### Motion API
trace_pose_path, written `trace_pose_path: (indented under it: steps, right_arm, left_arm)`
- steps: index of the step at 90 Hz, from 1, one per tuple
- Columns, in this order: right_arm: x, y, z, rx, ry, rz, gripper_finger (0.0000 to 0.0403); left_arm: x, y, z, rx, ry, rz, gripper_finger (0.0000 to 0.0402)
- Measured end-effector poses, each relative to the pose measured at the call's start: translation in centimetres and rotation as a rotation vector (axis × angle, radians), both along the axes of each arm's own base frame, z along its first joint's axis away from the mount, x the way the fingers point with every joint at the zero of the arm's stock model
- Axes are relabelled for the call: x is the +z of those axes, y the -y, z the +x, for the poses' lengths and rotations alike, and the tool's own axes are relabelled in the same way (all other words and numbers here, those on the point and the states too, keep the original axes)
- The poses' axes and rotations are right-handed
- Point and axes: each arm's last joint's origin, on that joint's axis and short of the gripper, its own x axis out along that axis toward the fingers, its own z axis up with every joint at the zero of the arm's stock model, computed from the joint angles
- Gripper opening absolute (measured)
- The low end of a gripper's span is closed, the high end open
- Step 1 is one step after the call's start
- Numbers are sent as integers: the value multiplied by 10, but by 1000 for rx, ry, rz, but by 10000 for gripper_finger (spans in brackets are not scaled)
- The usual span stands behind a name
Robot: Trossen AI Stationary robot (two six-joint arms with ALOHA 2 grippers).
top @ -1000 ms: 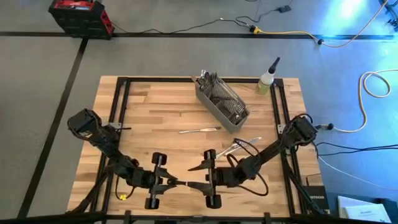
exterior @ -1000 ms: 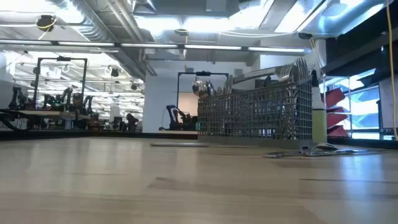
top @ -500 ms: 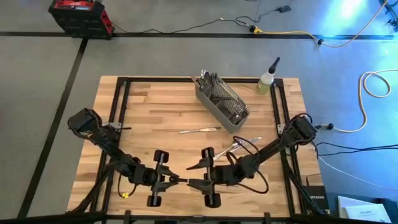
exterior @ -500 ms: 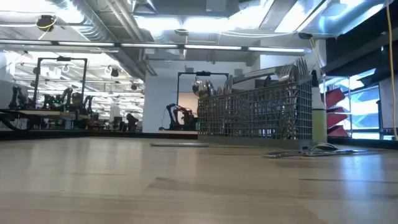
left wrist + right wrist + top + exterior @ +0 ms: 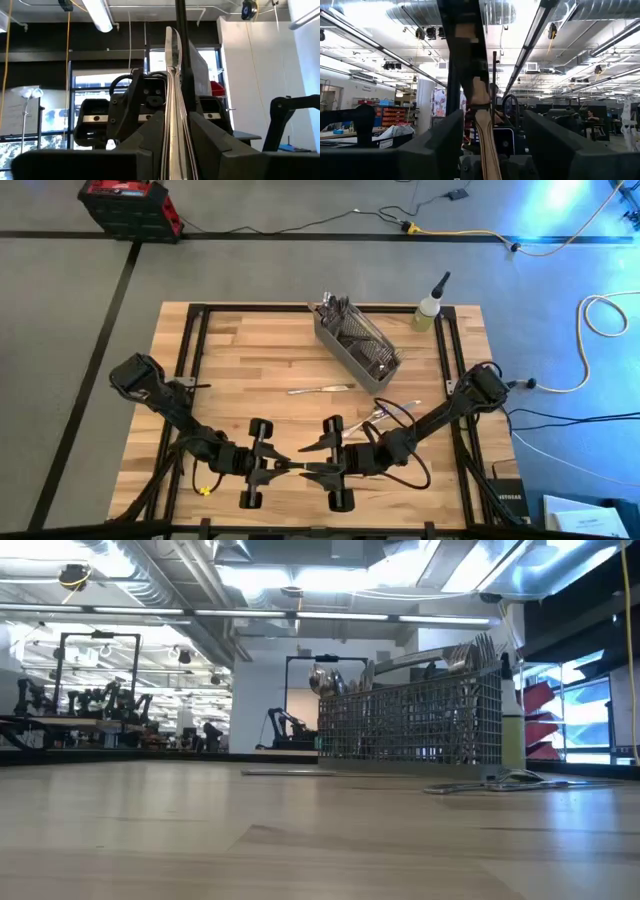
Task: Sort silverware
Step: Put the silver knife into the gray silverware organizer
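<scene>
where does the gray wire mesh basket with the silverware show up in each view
High view: the gray rectangular wire-mesh basket sits on the far half of the wooden table, right of centre, angled.
Low view: the basket stands right of centre, spoon bowls and fork tines sticking up from it.
Left wrist view: not in it.
Right wrist view: not in it.
Shared landmark: the bottle just right of the basket, also visible in the low view.

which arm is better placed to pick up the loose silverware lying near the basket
Right, probably. The loose silverware lies on its side of the table, and the right gripper has its jaws open, while the left gripper is shut on a utensil.
</scene>
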Motion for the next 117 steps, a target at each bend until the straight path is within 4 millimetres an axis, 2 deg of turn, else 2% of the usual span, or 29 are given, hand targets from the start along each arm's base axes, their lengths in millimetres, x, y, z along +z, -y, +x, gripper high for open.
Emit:
trace_pose_path:
  steps: [31, 48, 117]
  right_arm:
    - [0, 2, 1, 73, -14, 120, 71]
    - [0, 5, 3, 63, -19, 118, 26]
    - [-2, 4, 4, 41, -40, 56, 13]
  left_arm:
    - [0, -3, 2, 21, 3, 13, 62]
    - [0, -5, 4, 25, 1, 0, 62]
    - [0, -5, 4, 16, -4, -2, 63]
